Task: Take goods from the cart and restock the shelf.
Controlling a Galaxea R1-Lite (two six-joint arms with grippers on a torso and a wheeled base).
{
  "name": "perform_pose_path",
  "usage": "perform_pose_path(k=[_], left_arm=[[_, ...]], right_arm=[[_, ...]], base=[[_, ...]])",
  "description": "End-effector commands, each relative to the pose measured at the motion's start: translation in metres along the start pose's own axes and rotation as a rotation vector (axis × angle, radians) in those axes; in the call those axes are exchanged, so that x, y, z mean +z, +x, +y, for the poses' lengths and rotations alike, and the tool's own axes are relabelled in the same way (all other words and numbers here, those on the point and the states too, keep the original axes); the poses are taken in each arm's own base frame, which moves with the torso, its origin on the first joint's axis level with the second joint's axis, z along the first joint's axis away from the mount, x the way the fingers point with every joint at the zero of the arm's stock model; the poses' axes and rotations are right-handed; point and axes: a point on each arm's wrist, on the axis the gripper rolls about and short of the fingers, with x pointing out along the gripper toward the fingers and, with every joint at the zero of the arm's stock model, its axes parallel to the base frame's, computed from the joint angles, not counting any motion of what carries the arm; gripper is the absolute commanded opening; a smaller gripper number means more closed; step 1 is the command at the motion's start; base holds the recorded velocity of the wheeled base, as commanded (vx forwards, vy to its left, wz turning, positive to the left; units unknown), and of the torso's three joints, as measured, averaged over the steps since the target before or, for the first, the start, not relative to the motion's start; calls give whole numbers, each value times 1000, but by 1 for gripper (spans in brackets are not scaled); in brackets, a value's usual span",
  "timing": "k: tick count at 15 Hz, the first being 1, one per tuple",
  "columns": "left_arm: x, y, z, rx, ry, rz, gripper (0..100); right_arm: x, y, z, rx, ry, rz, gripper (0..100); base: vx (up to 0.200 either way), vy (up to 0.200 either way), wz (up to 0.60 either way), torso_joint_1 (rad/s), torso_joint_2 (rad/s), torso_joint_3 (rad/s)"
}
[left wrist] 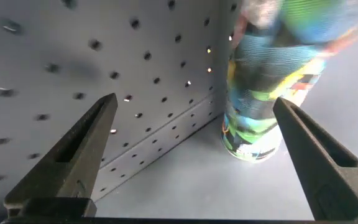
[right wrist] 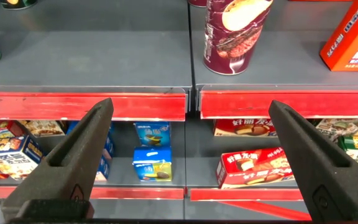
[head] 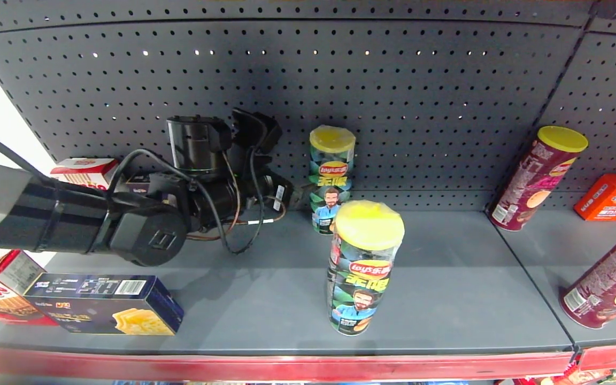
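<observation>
I am looking into a shop, at what appears to be a snack aisle. The shelf is grey retail metal, with a perforated back panel and a red strip along its front edge. Packaged goods stand on it grouped by kind: yellow-lidded crisp cans, maroon cans, an orange box and a dark blue box. Through the right wrist camera I see a lower tier with the same red edge, stocked with more boxed snacks.
</observation>
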Motion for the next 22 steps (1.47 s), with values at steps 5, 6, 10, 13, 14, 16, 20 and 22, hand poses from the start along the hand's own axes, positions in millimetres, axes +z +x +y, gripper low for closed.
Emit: perform_pose_path(k=[5, 6, 10, 13, 14, 16, 20, 22], left_arm=[[-7, -20, -2, 92, 87, 66, 100], [-7, -18, -3, 98, 88, 68, 100], [-28, 10, -7, 111, 85, 118, 100], [-31, 22, -7, 114, 82, 113, 100], [-31, 24, -7, 113, 82, 110, 100], [-31, 26, -9, 107, 83, 110, 100], [-34, 30, -11, 103, 82, 113, 100], [-33, 30, -12, 101, 82, 110, 100]], right_arm=[[0, 0, 0, 1, 0, 1, 100], [0, 0, 0, 1, 0, 1, 100], [0, 0, 0, 1, 0, 1, 100], [0, 0, 0, 1, 0, 1, 100], [0, 0, 0, 1, 0, 1, 100], [0, 0, 0, 1, 0, 1, 100], [0, 0, 0, 1, 0, 1, 100], [0, 0, 0, 1, 0, 1, 100]], base=[[0, 0, 0, 0, 0, 0], [0, 0, 0, 0, 0, 0], [0, 0, 0, 0, 0, 0], [0, 0, 0, 0, 0, 0], [0, 0, 0, 0, 0, 0], [0, 0, 0, 0, 0, 0], [0, 0, 0, 0, 0, 0], [0, 0, 0, 0, 0, 0]])
